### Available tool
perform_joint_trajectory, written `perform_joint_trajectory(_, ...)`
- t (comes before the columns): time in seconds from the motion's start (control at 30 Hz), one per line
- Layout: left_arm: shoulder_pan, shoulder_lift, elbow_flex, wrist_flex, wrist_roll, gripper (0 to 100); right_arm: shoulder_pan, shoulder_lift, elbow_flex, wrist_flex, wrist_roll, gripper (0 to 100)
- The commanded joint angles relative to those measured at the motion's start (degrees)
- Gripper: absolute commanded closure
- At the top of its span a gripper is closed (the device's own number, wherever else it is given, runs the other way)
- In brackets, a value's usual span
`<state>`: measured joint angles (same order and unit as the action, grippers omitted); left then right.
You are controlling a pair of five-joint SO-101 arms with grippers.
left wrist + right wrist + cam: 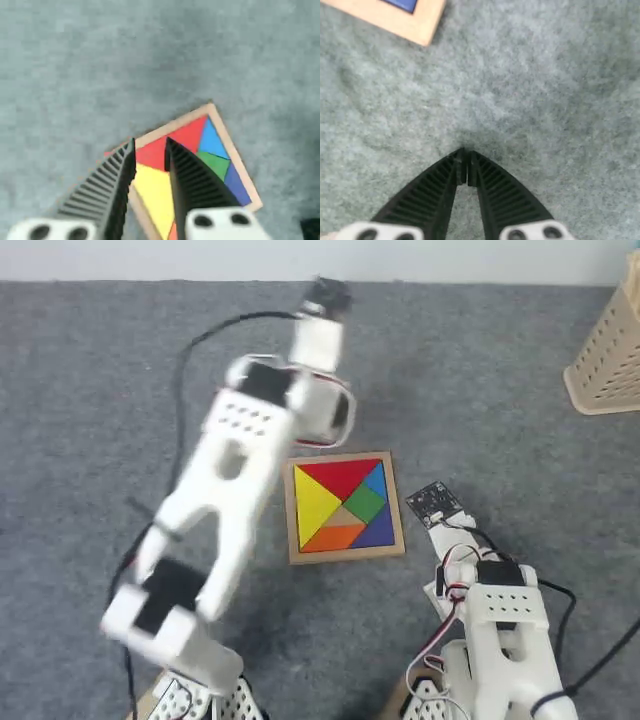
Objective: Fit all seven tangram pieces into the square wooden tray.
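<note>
The square wooden tray (pixel 396 502) lies mid-table with coloured pieces packed inside: a red triangle (pixel 340 478), a yellow triangle (pixel 314 506), a green square (pixel 365 502), an orange piece (pixel 335 536), blue pieces (pixel 380 530) and a small tan one. My left gripper (pixel 149 145) hovers over the tray's (pixel 220 120) far left corner. It is open by a narrow gap and holds nothing. The red triangle (pixel 187 135) and yellow triangle (pixel 155 190) show between and beside its fingers. My right gripper (pixel 466 154) is shut and empty over the carpet, just off the tray's near right corner (pixel 415 27).
Grey carpet covers the table. A perforated wooden stand (pixel 608 345) sits at the far right edge. The left arm (pixel 225 500) stretches along the tray's left side, and a black cable (pixel 182 390) loops behind it. The right arm's base (pixel 500 620) sits at the near right.
</note>
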<state>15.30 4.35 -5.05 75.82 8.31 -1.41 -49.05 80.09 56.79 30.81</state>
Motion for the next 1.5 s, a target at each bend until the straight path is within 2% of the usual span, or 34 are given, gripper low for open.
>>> perform_joint_trajectory(0.0, -2.6, -14.1, 9.8, -2.5, -2.7, 91, 0.9, -1.7, -0.2, -1.1, 0.4, 99.1)
perform_joint_trajectory(0.13, -6.2, -27.9, 25.9, -8.9, -4.0, 91, 0.9, -1.7, -0.2, -1.1, 0.4, 99.1)
perform_joint_trajectory(0.37, -15.6, -50.6, 49.5, -18.0, -10.5, 91, 2.3, -1.8, -0.2, -1.1, 0.4, 99.1)
perform_joint_trajectory(0.6, -22.3, -66.1, 63.0, -18.6, -12.8, 91, 6.3, -12.9, 2.8, -0.6, -1.9, 99.1)
perform_joint_trajectory(0.93, -22.7, -77.5, 75.5, -18.9, -12.7, 91, 6.6, -43.8, 8.9, 11.7, -2.0, 99.1)
perform_joint_trajectory(1.07, -22.5, -82.0, 79.4, -18.9, -12.8, 91, 9.2, -55.2, 11.3, 16.4, -1.9, 99.1)
perform_joint_trajectory(1.47, -22.8, -105.5, 94.7, -19.0, -12.8, 91, 10.7, -55.1, 16.4, 14.4, -1.9, 99.1)
